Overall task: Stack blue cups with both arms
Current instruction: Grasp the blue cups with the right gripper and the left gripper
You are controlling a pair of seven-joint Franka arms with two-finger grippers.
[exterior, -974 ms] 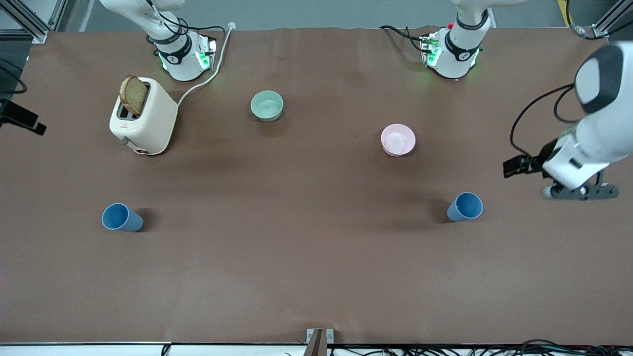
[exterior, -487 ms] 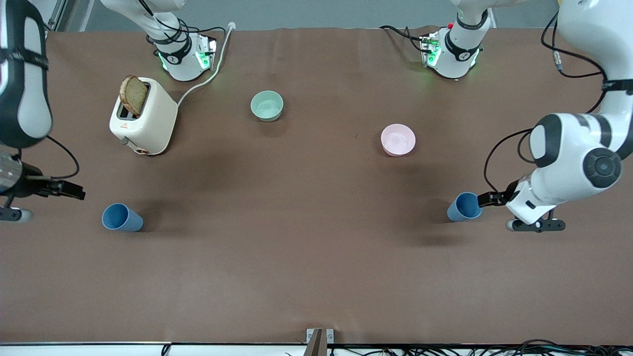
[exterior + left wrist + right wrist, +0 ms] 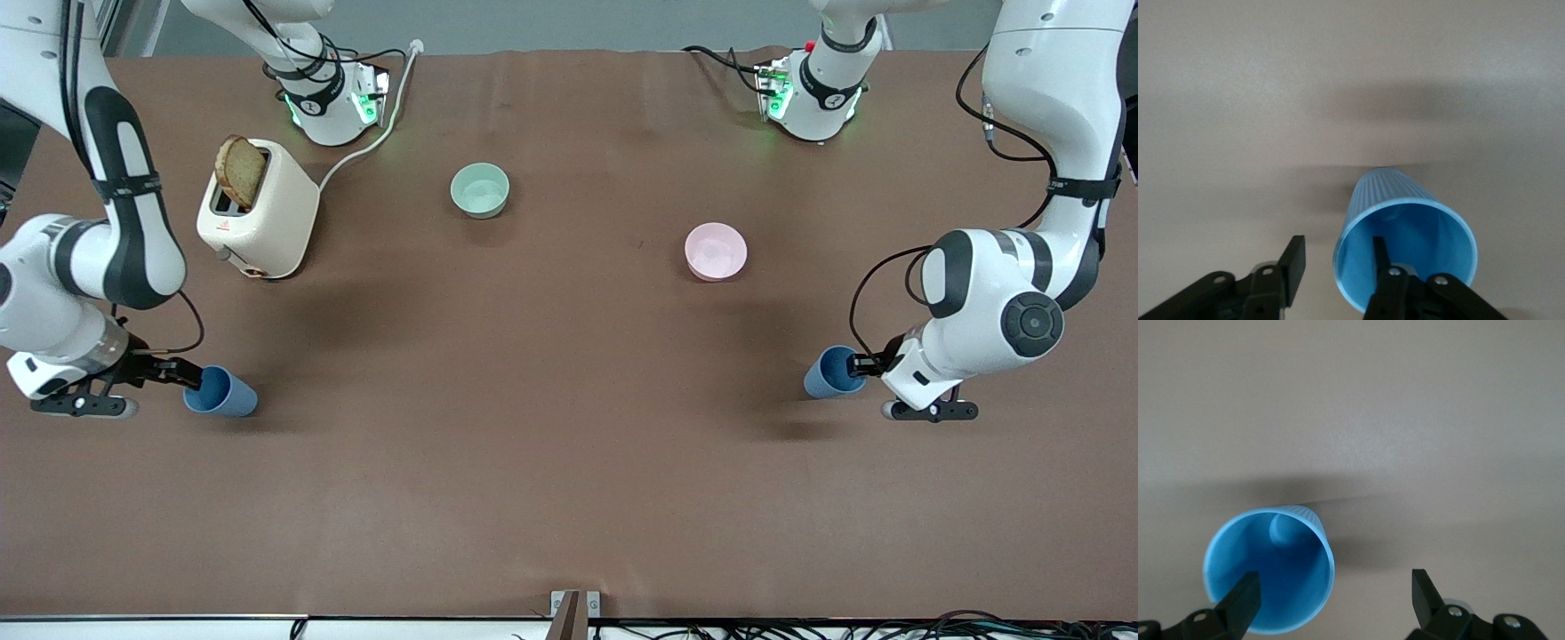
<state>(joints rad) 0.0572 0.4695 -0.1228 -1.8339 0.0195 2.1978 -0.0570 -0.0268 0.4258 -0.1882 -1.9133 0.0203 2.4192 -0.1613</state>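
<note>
Two blue cups stand upright on the brown table. One (image 3: pixel 220 392) is toward the right arm's end, the other (image 3: pixel 834 372) toward the left arm's end. My right gripper (image 3: pixel 185 374) is low at its cup's rim, open. In the right wrist view (image 3: pixel 1333 590) one finger (image 3: pixel 1245 599) is over the mouth of the cup (image 3: pixel 1268 580) and the other finger is outside. My left gripper (image 3: pixel 859 364) is low at the other cup, closing. In the left wrist view (image 3: pixel 1337 261) one finger (image 3: pixel 1381 255) is inside the cup (image 3: pixel 1411 233) and the other outside, straddling the wall.
A cream toaster (image 3: pixel 262 213) with a bread slice (image 3: pixel 238 171) stands near the right arm's base, its cable trailing off. A mint-green bowl (image 3: pixel 480 189) and a pink bowl (image 3: pixel 716 252) sit farther from the front camera than the cups.
Both arms have swung in from the table's ends and come down. Each gripper now sits at the rim of its cup, the right open, the left closing. The cups have not moved.
</note>
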